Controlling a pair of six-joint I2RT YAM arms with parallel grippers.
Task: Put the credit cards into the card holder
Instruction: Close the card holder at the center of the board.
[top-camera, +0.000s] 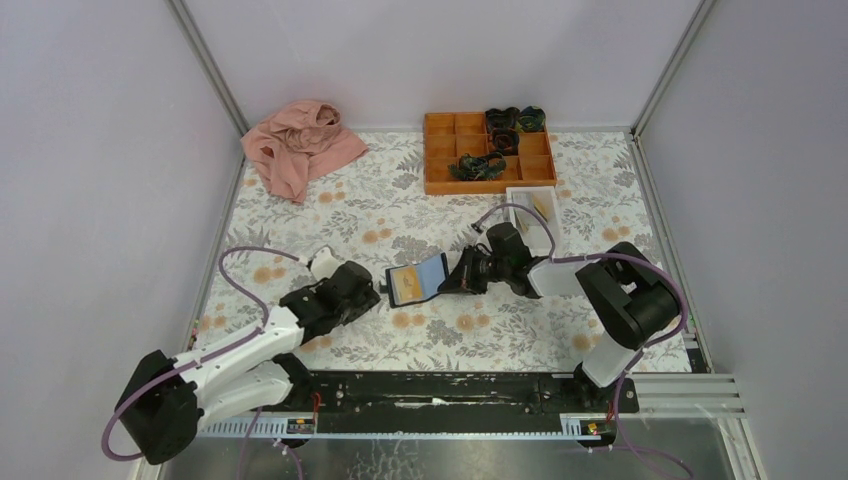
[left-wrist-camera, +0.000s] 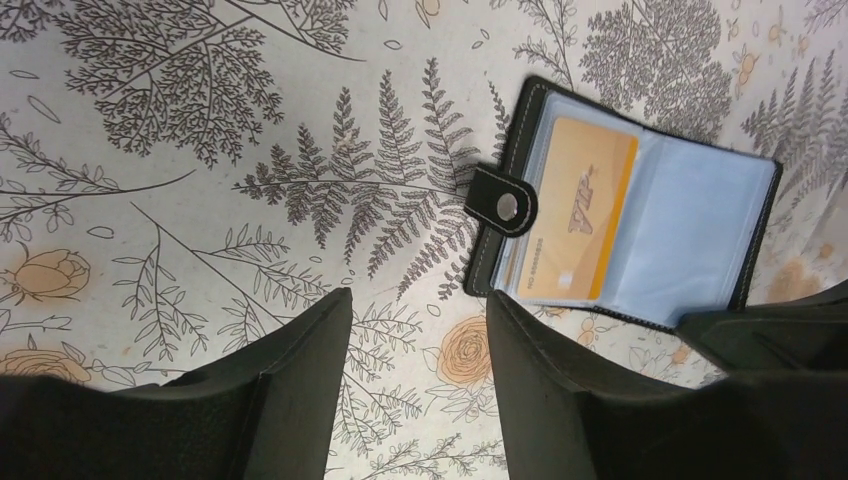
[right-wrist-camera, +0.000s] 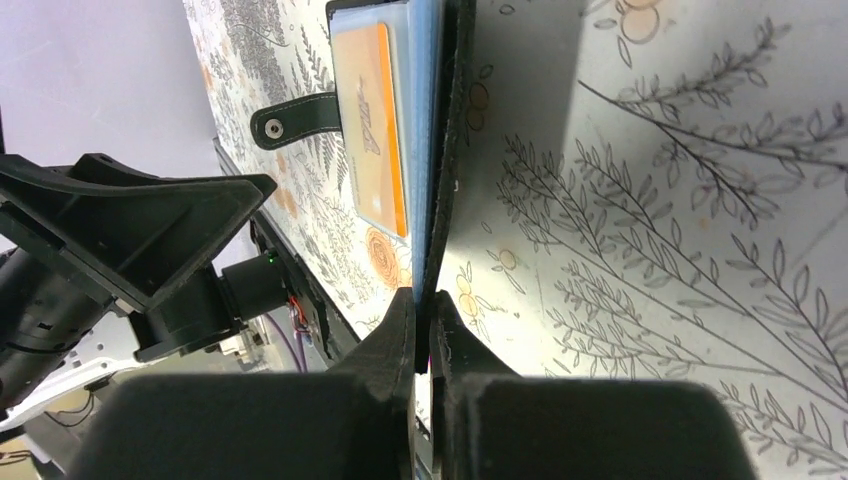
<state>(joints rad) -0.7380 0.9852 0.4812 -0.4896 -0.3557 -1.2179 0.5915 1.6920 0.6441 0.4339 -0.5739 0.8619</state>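
Observation:
The black card holder (top-camera: 418, 280) lies open on the floral cloth between the two arms, its light-blue pockets up. An orange-yellow credit card (left-wrist-camera: 578, 210) sits in its left pocket, also seen in the right wrist view (right-wrist-camera: 372, 120). My right gripper (top-camera: 452, 280) is shut on the holder's right edge (right-wrist-camera: 447, 150). My left gripper (top-camera: 372, 293) is open and empty just left of the holder (left-wrist-camera: 640, 205), its fingertips (left-wrist-camera: 330, 320) over bare cloth. Another tan card (top-camera: 541, 207) lies in the small white tray (top-camera: 532, 218).
An orange compartment tray (top-camera: 488, 152) with dark tangled items stands at the back. A pink cloth (top-camera: 300, 145) lies at the back left. Grey walls close in the table on three sides.

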